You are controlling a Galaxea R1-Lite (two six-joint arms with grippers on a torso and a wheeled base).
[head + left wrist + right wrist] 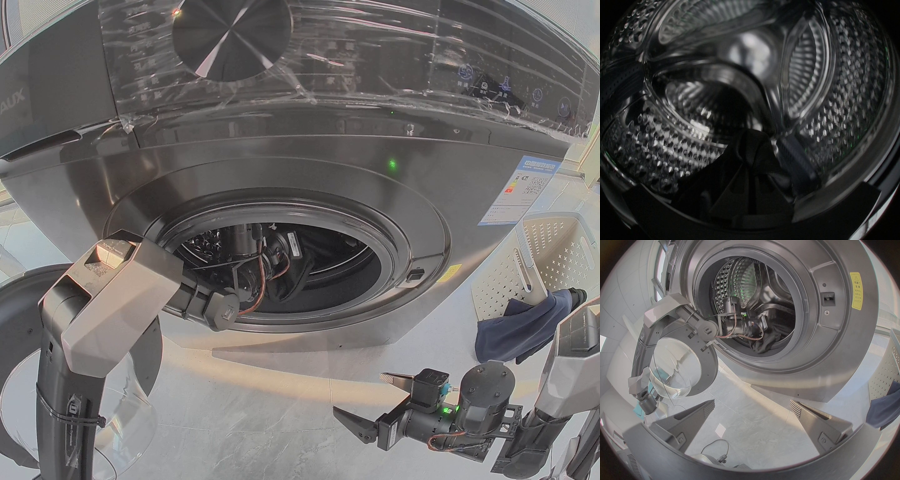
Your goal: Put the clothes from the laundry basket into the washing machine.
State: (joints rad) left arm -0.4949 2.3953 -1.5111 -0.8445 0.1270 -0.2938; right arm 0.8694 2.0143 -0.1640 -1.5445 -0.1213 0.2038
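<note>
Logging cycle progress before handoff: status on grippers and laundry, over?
Left gripper inside drum, shut on dark garment. Right gripper open, low before the washing machine. Blue garment draped over laundry basket. Door swung open.

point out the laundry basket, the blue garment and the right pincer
laundry basket (pixel 559 247), head view, perforated white wall
blue garment (pixel 522 328), head view, middle of the draped cloth
right pincer (pixel 361 395), head view, midway between its open fingertips

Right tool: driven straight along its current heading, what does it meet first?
Most likely the washing machine, at its lower front panel below the drum opening; the open right tool has only bare floor before that, though depth is unclear.
</note>
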